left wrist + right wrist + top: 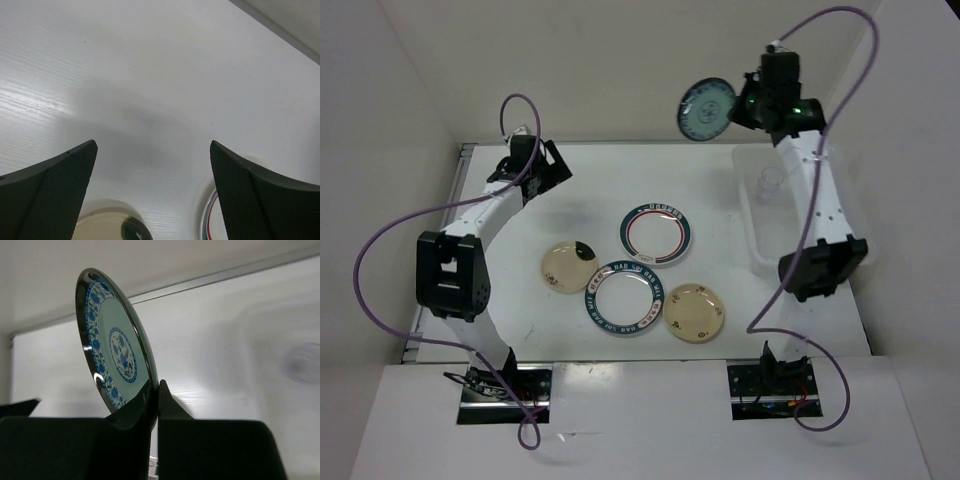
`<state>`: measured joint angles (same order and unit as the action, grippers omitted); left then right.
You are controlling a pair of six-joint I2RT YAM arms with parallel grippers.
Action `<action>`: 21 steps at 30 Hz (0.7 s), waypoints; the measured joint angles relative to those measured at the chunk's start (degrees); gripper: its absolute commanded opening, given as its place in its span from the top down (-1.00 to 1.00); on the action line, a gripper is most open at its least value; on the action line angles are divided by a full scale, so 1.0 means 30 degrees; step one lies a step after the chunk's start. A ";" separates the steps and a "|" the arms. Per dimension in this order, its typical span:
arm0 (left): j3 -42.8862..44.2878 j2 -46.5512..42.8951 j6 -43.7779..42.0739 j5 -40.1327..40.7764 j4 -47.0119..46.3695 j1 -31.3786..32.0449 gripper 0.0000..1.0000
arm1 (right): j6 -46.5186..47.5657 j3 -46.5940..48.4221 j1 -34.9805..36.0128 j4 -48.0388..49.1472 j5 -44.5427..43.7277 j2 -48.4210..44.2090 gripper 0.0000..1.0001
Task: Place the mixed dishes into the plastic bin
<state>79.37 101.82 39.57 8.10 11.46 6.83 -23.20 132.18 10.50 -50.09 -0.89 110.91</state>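
My left arm (485, 215) and right arm (817, 190) are white tubes with black joint housings. A purple cable (365, 262) loops off each to the metal base plates (505, 392). My jaws are black wedges with mesh-textured pads (60, 185); a green light (798, 103) marks my right wrist.

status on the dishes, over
Left gripper open, empty. Right gripper shut on teal saucer, held high beside plastic bin. Four plates on table. Nothing blocks the bin.

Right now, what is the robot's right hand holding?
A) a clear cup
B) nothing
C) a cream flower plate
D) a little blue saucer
D: the right hand is pinched shut on the rim of the little blue saucer, held up on edge.
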 measured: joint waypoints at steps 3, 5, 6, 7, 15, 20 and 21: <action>-0.0087 -0.1399 -0.0648 0.0073 0.0867 0.0000 -1.00 | 0.0109 -0.3330 -0.2149 -0.0277 -0.1574 -0.3118 1.00; -0.0262 -0.2433 -0.0896 0.0015 0.1362 -0.0102 -1.00 | 0.0087 -0.5625 -0.3512 -0.0488 -0.2565 -0.4743 1.00; -0.0328 -0.2973 -0.1115 -0.0160 0.1647 -0.0168 -1.00 | 0.0051 -0.6659 -0.4124 -0.0641 -0.3177 -0.5319 1.00; -0.0401 -0.3424 -0.1224 -0.0313 0.1843 -0.0270 -1.00 | -0.0029 -0.7643 -0.4743 -0.0801 -0.3759 -0.5763 1.00; -0.1661 -0.5158 -0.2251 -0.0896 0.3483 -0.0962 -1.00 | -0.1064 -1.3085 -0.8145 -0.2178 -0.7584 -0.6659 1.00; -0.2732 -0.5151 -0.2710 -0.1501 0.4437 -0.0954 -1.00 | -0.1515 -1.4790 -0.8910 -0.2331 -0.8633 -0.6819 1.00; -0.2900 -0.5151 -0.2747 -0.1581 0.4546 -0.0947 -1.00 | -0.1559 -1.4950 -0.8954 -0.2324 -0.8670 -0.6819 1.00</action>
<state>70.67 86.37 31.33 3.36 25.10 3.99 -27.88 87.33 -16.36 -57.06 -26.89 90.45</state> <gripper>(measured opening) 1.001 0.035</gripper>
